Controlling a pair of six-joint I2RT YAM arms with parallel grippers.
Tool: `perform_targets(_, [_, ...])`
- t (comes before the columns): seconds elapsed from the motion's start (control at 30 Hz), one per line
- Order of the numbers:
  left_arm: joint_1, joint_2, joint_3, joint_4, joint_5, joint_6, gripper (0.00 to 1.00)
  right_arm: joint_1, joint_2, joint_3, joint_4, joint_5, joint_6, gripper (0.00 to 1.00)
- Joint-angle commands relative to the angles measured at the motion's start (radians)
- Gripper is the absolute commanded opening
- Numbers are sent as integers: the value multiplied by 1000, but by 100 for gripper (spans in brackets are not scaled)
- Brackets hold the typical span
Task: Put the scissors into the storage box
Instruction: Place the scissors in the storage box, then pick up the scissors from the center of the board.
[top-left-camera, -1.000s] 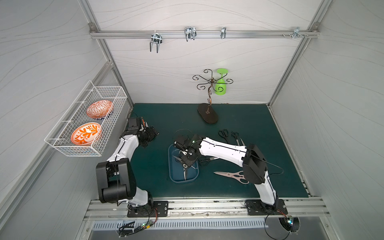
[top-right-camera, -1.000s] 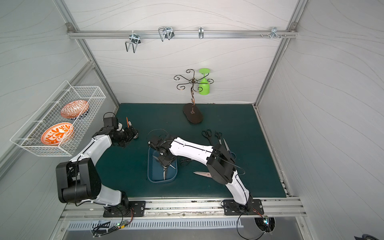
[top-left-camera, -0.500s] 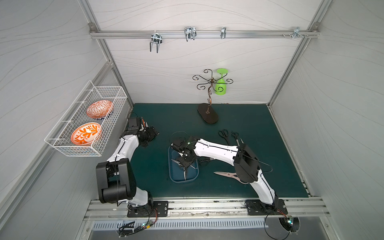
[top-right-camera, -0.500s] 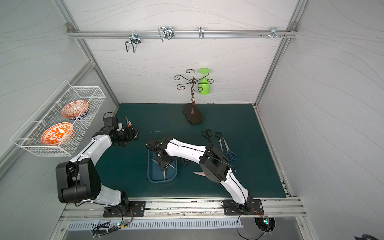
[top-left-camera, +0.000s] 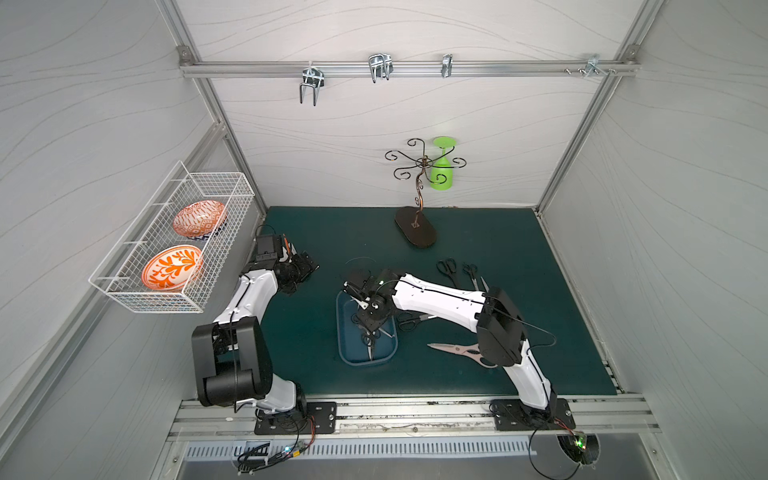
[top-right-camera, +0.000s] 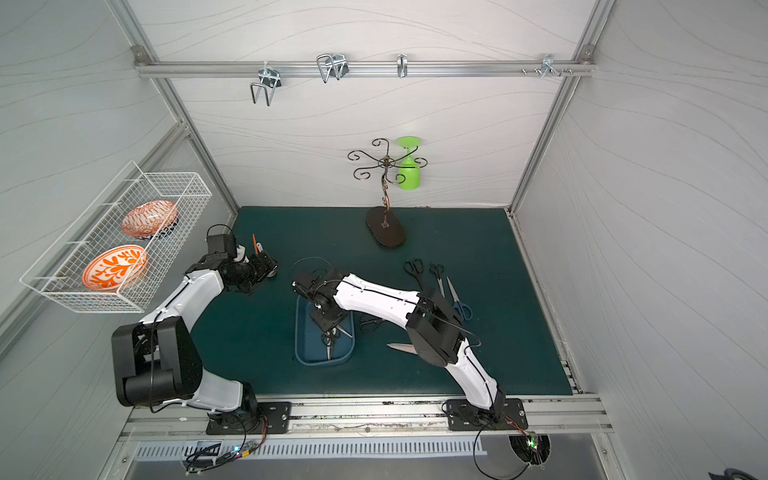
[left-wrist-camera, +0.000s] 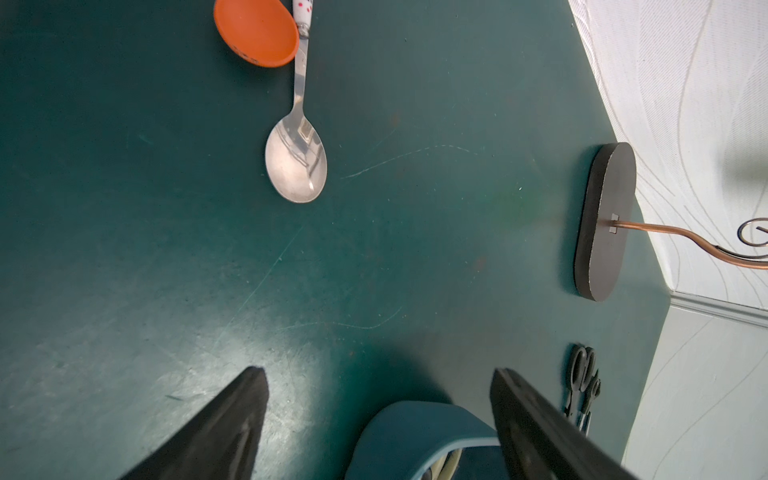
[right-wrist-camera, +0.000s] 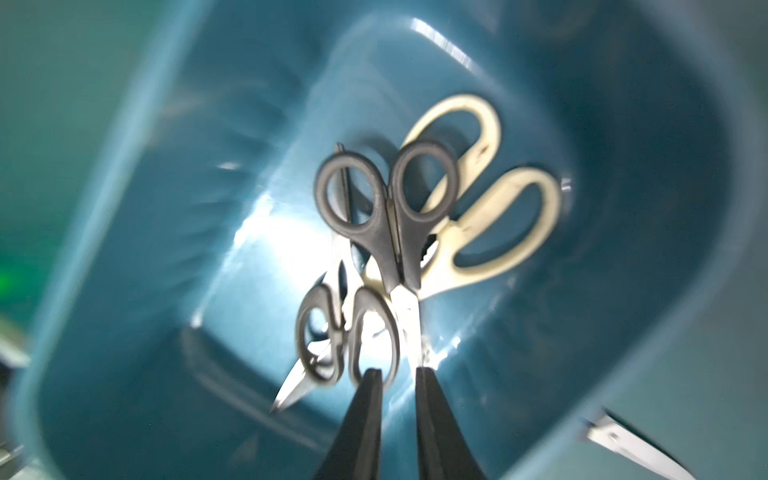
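The storage box (top-left-camera: 345, 353) is a dark blue tray in mid-table, also seen in the other top view (top-right-camera: 303, 349). Inside lie cream-handled shears (right-wrist-camera: 490, 232) and two black-handled scissors (right-wrist-camera: 386, 208) (right-wrist-camera: 345, 332). My right gripper (right-wrist-camera: 397, 372) hangs over the box (right-wrist-camera: 124, 208), jaws a narrow gap apart, holding nothing. On the mat lie pink-handled shears (top-left-camera: 461, 351), three black pairs (top-left-camera: 409, 322) (top-left-camera: 446, 268) (top-left-camera: 469, 272) and a blue-handled pair (top-right-camera: 459, 305). My left gripper (left-wrist-camera: 377, 370) stands open and empty at the far left.
A metal spoon (left-wrist-camera: 296, 166) and an orange spoon (left-wrist-camera: 257, 31) lie by the left gripper. A scrolled wire stand (top-left-camera: 415, 226) with a green glass (top-left-camera: 441, 166) is at the back. A white wire basket (top-left-camera: 174, 245) holding two plates hangs on the left wall.
The right gripper's jaws have parted a little above the box, and the arm's elbow has shifted slightly. The left arm has not moved.
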Motion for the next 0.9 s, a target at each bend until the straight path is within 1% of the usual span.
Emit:
perform_targets(0.0, [3, -3, 4, 34, 23, -2, 88, -57, -133, -40, -33, -10, -19, 20])
perform_targets(0.1, [2, -6, -1, 44, 39, -3, 88, -115, -194, -114, -13, -33, -72, 20])
perform_targets(0.13, [1, -8, -4, 49, 45, -5, 88, -136, -213, -136, -11, -35, -89, 22])
perform_targets(0.2, [-4, -9, -5, 50, 49, -3, 88, -179, -223, -166, -12, -51, -131, 27])
perform_targets(0.33, [-25, -11, -5, 47, 45, 8, 88, -233, -217, -210, 11, -67, -197, 27])
perform_targets(0.6, [-68, 0, 0, 40, 41, 29, 88, -264, -111, -241, 95, -84, -288, 28])
perform_targets(0.87, [-67, 8, 5, 23, 7, 31, 88, -264, -61, -284, 151, -122, -302, 28])
